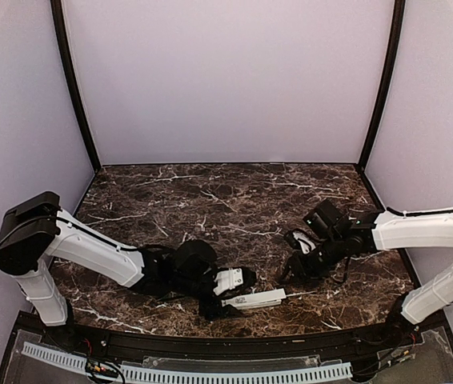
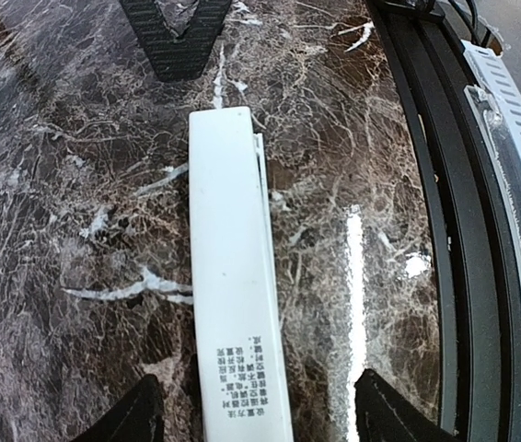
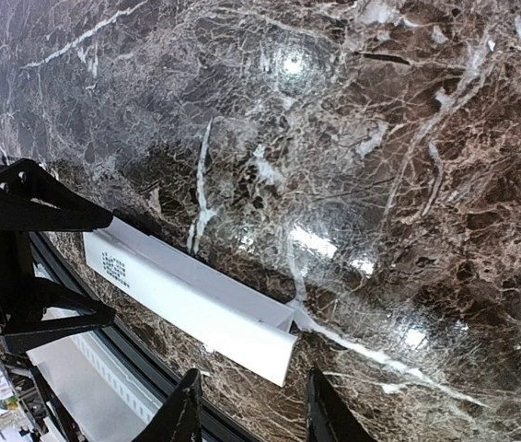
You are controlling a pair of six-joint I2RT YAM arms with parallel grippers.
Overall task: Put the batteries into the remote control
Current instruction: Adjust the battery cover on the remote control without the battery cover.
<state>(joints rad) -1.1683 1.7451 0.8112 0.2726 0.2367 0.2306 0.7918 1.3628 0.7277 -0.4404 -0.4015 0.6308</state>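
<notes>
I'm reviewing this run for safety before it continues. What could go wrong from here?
The remote control lies near the front edge of the table; a skewed squeeze from the left end effector, open astride it, might push it towards that edge. The right end effector stands open by the remote's other end, so both crowd one small thing and may collide. No batteries show in any view, so loading may stall.

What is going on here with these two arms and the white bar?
Two robot arms are at a white remote control lying flat near the front edge of the marble table. The left gripper straddles one end with open jaws, a gap on each side. The right gripper, also open, points at the other end without holding it. No batteries are in view.
</notes>
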